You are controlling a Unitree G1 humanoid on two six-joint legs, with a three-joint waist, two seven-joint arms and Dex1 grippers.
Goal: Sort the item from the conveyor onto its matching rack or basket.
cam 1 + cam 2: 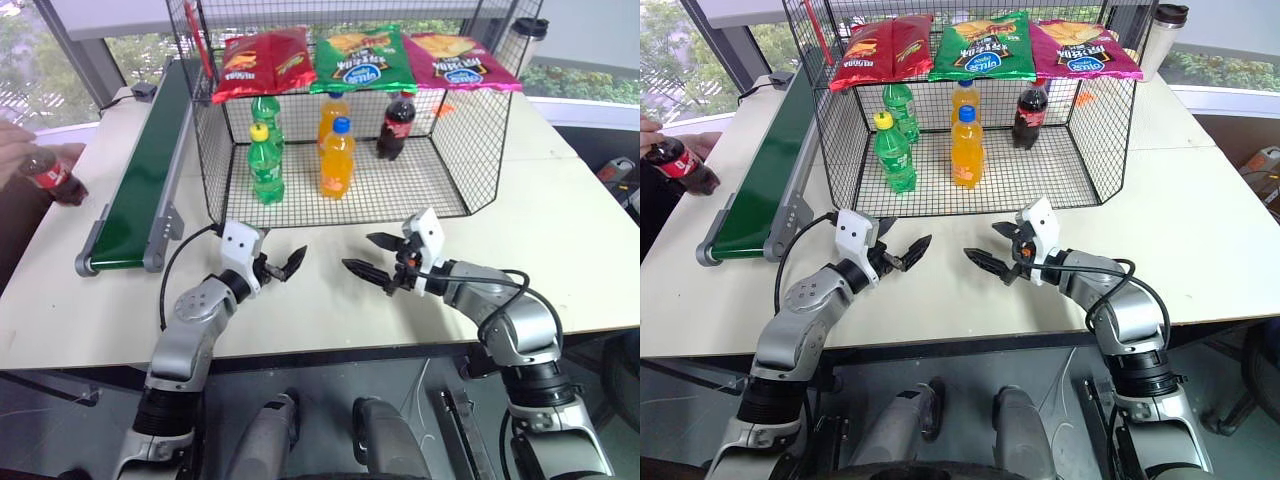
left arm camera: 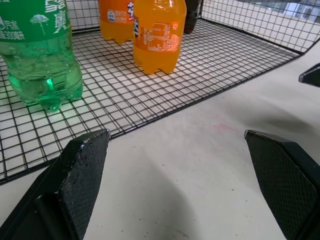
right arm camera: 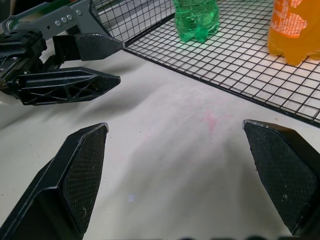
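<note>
My left gripper hangs low in the middle of the frame over the bare white table, its two black fingers spread wide and holding nothing; my right gripper faces it from just beside, equally spread and equally empty, the two tips pointing toward each other. Going outward from the left one, up and to the left lies the conveyor, its dark green belt running from the lower left toward the upper middle of the frame, with nothing on it yet. Beyond its near end, at the far left edge, a person's hand holds the cola bottle, tilted so its long axis slants down to the right, off the belt and well apart from both grippers. I judge the left arm the nearer by a clear margin, since the belt sits on its side. The wire basket stands just behind both grippers, and a second cola bottle stands at its back right, beside the orange and green ones.
</note>
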